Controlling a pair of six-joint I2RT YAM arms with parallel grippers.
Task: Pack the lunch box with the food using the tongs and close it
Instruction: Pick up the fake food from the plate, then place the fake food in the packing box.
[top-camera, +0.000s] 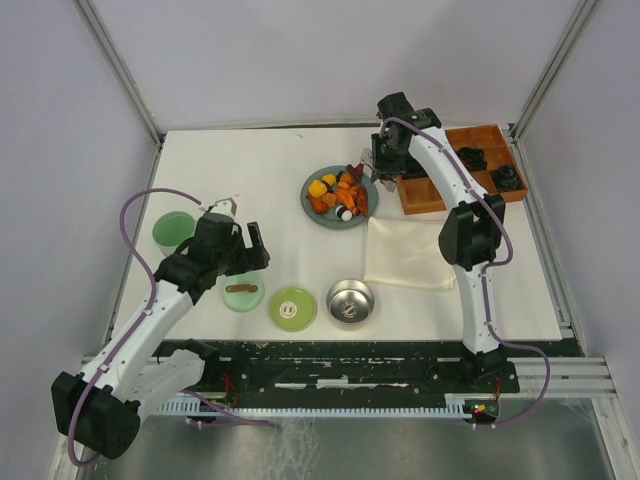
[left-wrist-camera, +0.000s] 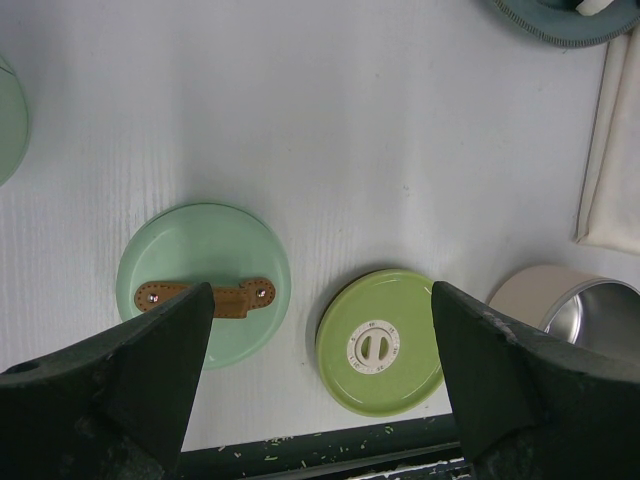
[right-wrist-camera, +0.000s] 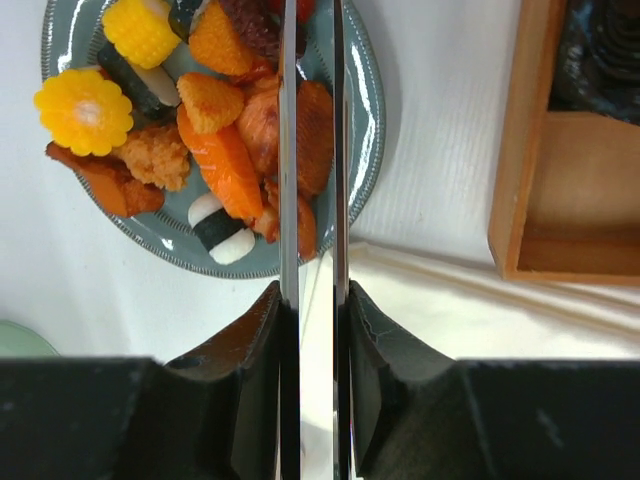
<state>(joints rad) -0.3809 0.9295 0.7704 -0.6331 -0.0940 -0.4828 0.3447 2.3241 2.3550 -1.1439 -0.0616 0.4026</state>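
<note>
My right gripper (right-wrist-camera: 313, 290) is shut on the silver tongs (right-wrist-camera: 288, 150), one blade against each finger. The blades run out over the grey-blue plate (right-wrist-camera: 370, 150) of food (right-wrist-camera: 225, 150), with a red-brown piece (right-wrist-camera: 312, 130) showing between them; their tips pass the top of the right wrist view. In the top view this gripper (top-camera: 385, 163) hangs at the plate's (top-camera: 312, 208) right rim. My left gripper (left-wrist-camera: 320, 300) stands wide open and empty above the mint lid (left-wrist-camera: 205, 262) and lime-green lid (left-wrist-camera: 380, 342). The mint canister (top-camera: 173, 232) stands at the left, the steel bowl (top-camera: 350, 300) at the front.
A folded cream cloth (top-camera: 408, 252) lies right of the plate, in front of the compartmented wooden tray (top-camera: 440, 195), which holds dark objects (top-camera: 508, 178). Frame posts stand at the table's back corners. The table's near edge runs just in front of the lids.
</note>
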